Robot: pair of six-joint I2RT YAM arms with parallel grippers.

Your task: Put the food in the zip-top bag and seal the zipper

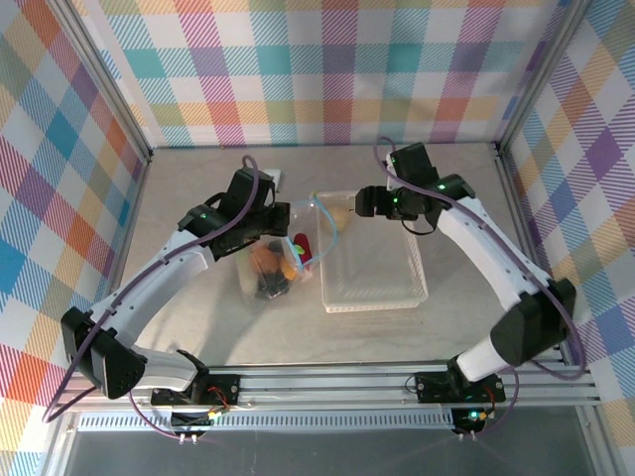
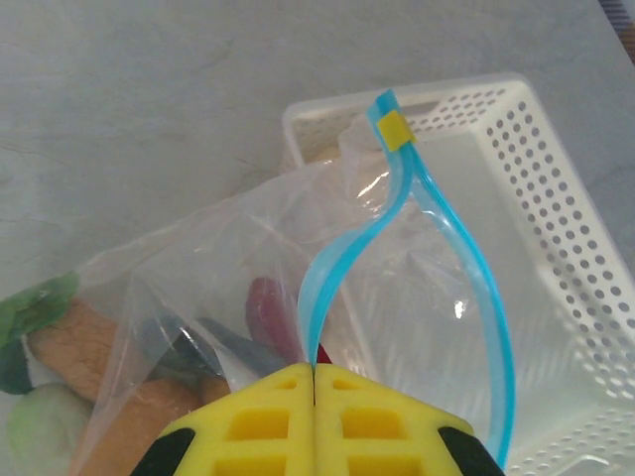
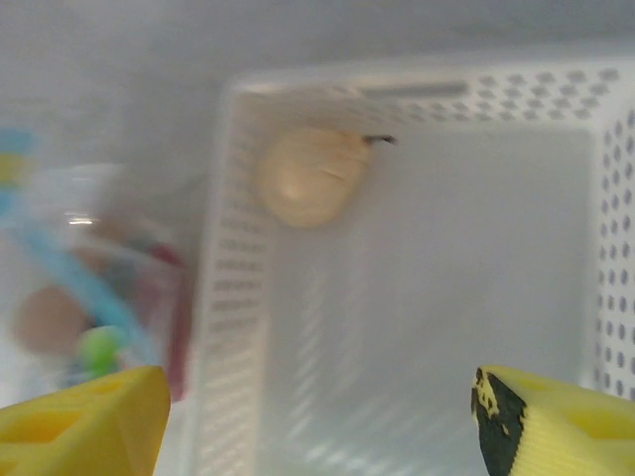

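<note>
The right gripper [image 3: 317,424] hangs over the basket with its yellow fingers spread wide and nothing between them. The left gripper [image 2: 314,382] has its ribbed yellow fingers pressed tight together, pinching the left half of the zipper [image 2: 316,297] partway along.

On the pale, mottled table [image 1: 198,327] the white basket [image 1: 373,303] lies to the right of centre. It is a rectangular plastic one with perforated walls and a smooth floor, and its long axis runs from near to far.

The zip-top bag [image 2: 198,248] sits just left of it, touching its left wall. It is clear, crinkled film, with its loaded bottom toward the near side and its mouth lifted toward the basket's far-left corner. The zipper is a thin light-blue strip. Its two halves bow apart into an open loop that runs lengthwise from the near side to that corner, where a small yellow slider [image 2: 397,130] caps it.

Inside the bag the food lies heaped:
- a tan bread-like piece [image 2: 74,342]
- a white radish [image 2: 35,426] with green leaves
- a dark red piece [image 2: 266,309]

One pale, rounded pear-shaped piece [image 3: 310,177] rests in the basket's far-left corner, against the wall
</note>
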